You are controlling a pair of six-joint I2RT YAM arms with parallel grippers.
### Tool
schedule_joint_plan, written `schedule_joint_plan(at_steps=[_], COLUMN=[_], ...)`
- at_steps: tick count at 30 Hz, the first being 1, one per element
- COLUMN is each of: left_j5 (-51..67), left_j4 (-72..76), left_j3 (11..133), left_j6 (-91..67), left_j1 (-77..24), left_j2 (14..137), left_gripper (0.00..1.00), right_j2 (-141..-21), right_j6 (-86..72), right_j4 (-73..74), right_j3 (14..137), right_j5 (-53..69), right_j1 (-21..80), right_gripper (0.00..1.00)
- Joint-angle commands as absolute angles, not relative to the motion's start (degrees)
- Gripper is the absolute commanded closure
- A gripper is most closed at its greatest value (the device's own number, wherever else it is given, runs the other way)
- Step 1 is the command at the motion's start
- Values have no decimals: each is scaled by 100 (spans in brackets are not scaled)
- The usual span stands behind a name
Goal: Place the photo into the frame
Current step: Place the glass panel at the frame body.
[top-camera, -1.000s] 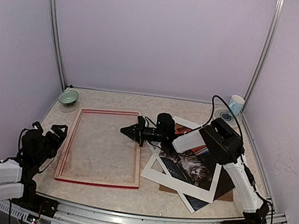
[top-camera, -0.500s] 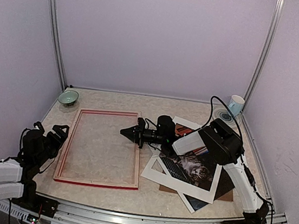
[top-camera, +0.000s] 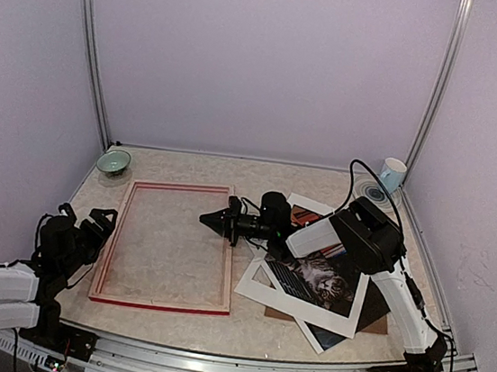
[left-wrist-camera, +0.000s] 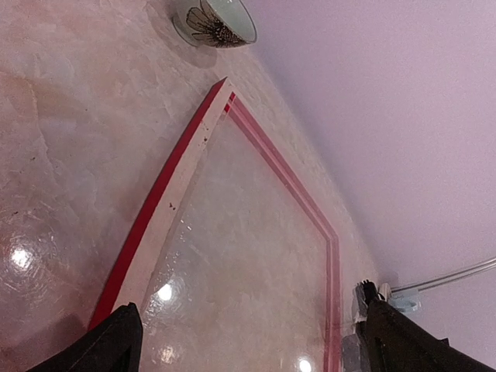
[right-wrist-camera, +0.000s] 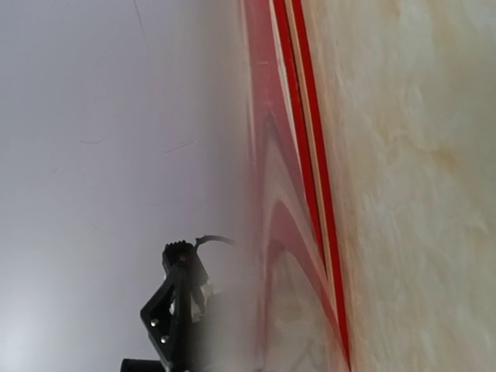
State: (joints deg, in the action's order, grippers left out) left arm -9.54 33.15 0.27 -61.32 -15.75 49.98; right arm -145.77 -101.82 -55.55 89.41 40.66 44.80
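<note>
Since one second ago, we find the left gripper [top-camera: 87, 215] shifted slightly to the right, while the right gripper [top-camera: 210, 218] is in the same place. At the far left corner stands a green bowl [top-camera: 113, 162]; we see its pale glazed inside and the dark flower pattern on its outside. At the far right, a white cup [top-camera: 393, 174] stands beside a blue-ringed disc [top-camera: 374, 194]; we cannot tell what the cup contains.

The frame [top-camera: 160, 303] lies flat on the left half of the table, pale wood back up, red edges showing. The photo [top-camera: 314, 276], a grey cat on a dark ground, lies to the right of it, under a white mat [top-camera: 259, 283] and over a brown board [top-camera: 377, 324].

The left gripper stands fully spread at the frame's left side and grips nothing. The right gripper is closed with nothing between its fingers, above the frame's right rail.
</note>
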Motion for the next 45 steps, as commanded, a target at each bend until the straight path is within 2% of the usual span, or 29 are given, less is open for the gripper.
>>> schedule_joint_plan(at_steps=[1,45], left_j5=[-1037,-1046], left_j4=[3542,3681], left_j3=[-768,-594], left_j6=[-6133,-6108], left_j1=[-1641,-1722], left_j2=[5108,5435], left_gripper=[1,1], right_j2=[-14415,-14375], right_j6=[-10344,-10303], right_j4=[-5689,-5061], right_j3=[9001,9392], right_j5=[3982,4218], right_j1=[4546,4350], right_gripper=[99,99])
